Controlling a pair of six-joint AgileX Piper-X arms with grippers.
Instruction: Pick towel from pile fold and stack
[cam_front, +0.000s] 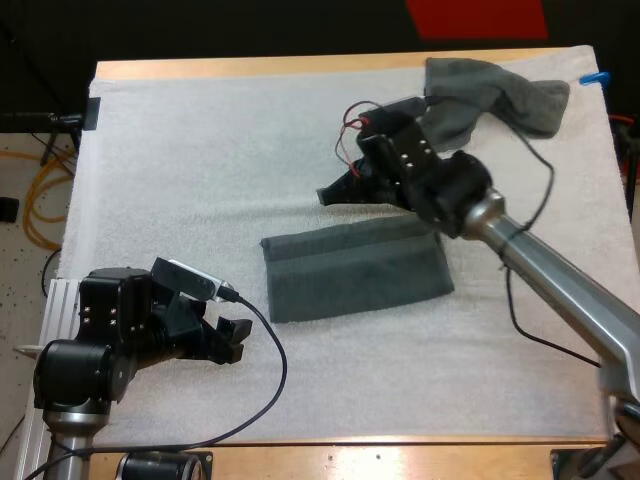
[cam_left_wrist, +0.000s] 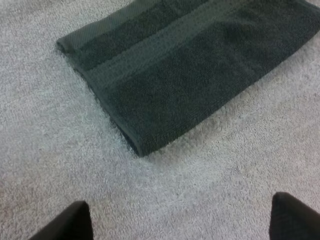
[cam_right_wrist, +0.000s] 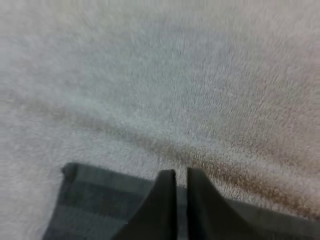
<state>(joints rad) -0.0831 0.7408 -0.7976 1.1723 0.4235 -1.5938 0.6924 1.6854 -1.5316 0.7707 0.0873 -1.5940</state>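
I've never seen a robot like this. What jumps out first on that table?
A dark grey-green towel folded into a neat rectangle lies in the middle of the white mat, with the right arm's black pincer near its far edge. A crumpled grey-green towel sits at the mat's far right corner, and the left pincer is open at the front left.

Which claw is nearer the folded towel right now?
Right. The right claw, shut, is at the far edge of the folded towel. The left claw is open over the mat, short of the towel's near left corner.
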